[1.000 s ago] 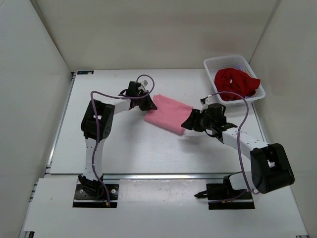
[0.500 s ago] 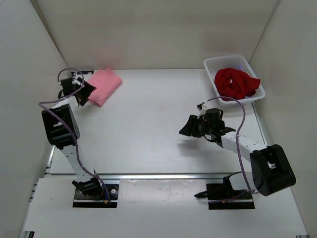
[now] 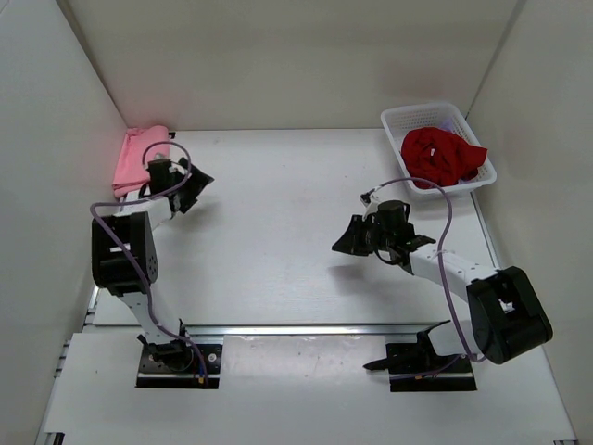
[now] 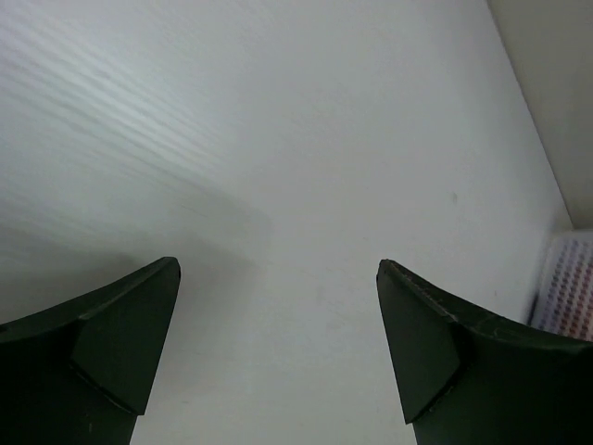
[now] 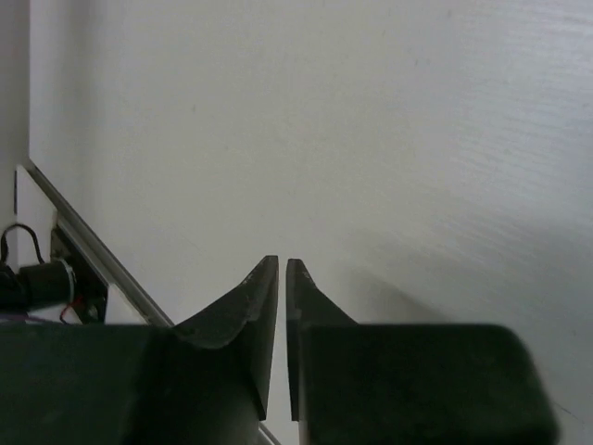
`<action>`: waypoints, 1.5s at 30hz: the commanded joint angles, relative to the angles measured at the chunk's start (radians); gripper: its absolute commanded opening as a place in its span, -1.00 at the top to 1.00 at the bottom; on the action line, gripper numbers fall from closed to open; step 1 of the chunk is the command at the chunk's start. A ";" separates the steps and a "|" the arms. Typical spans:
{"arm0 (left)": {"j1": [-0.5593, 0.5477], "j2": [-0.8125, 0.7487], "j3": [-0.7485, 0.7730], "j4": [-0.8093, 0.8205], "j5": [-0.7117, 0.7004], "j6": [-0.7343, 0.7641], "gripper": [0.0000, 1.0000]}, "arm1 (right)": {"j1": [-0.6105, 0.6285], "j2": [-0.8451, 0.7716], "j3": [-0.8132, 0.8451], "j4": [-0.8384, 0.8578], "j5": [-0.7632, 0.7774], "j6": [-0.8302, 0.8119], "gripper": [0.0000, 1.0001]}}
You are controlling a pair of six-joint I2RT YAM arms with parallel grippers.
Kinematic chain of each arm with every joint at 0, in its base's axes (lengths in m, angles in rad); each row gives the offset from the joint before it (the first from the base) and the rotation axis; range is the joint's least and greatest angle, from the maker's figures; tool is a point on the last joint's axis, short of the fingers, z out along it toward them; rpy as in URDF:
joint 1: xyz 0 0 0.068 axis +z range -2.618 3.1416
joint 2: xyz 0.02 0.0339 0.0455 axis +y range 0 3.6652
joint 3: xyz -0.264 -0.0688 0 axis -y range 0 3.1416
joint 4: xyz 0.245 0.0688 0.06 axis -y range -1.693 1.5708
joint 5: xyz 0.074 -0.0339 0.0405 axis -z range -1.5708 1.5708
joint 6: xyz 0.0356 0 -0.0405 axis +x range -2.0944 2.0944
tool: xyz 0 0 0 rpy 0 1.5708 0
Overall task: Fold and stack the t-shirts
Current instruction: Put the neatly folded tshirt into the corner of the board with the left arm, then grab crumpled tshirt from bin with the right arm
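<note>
The pink shirt (image 3: pixel 137 159) lies folded at the far left corner of the table (image 3: pixel 278 269), pressed against the left wall (image 3: pixel 56 204), with one edge riding a little way up it. It lies apart from both arms.

Just right of it, the left gripper (image 3: pixel 197 189) hangs over bare table, pointing toward the middle. The left wrist view shows its two dark fingers (image 4: pixel 120 343) spread wide, with only white tabletop in the broad gap between them. It has hold of nothing, and no cloth touches either finger.

The middle of the table is plain white surface.

Further right, the right gripper (image 3: pixel 345 239) sits low over the table and points left, well apart from the left one. In the right wrist view its fingers (image 5: pixel 243 315) stand drawn together, leaving only a thin slit. Nothing is pinched in that slit, and the tabletop shows beyond the tips.

At the far right corner stands the white mesh basket (image 3: pixel 431 108), set at an angle. The red shirt (image 3: pixel 440 156) lies crumpled inside it, heaped above the rim and spilling over the right edge. Neither gripper is near the basket.
</note>
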 commanded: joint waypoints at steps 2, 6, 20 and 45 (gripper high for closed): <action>-0.239 -0.102 0.024 0.039 -0.011 0.034 -0.97 | -0.029 0.017 0.158 0.034 0.104 0.003 0.96; -0.427 -0.135 0.044 0.029 -0.001 0.063 -0.50 | -0.124 0.088 0.384 -0.061 0.196 -0.057 1.00; -0.873 -0.350 -0.355 0.104 0.097 0.105 -0.34 | -0.532 0.407 0.938 -0.351 0.506 -0.266 -0.11; -0.843 -0.473 -0.498 0.163 0.137 0.097 -0.39 | -0.518 0.941 1.860 -0.773 0.516 -0.367 1.00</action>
